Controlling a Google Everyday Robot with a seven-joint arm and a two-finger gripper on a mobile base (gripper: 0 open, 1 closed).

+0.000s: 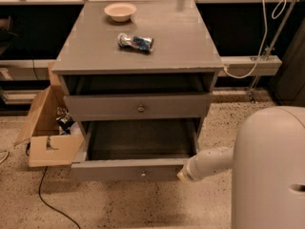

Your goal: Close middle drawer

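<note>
At the right end of the middle drawer's [128, 168] front edge sat your gripper [183, 175]; it was closed. That drawer stood pulled well out, with speckled floor [143, 204] before it. You had two knobs on the drawer fronts, one bowl [120, 11] and one crumpled packet [136, 42] on the worktop [181, 37], and one cardboard box [47, 142] beside the left edge.

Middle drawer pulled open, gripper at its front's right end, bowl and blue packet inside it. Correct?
No: camera view shows the bowl and blue packet on the cabinet top. The middle drawer is open, the gripper at its front's right end.
</note>
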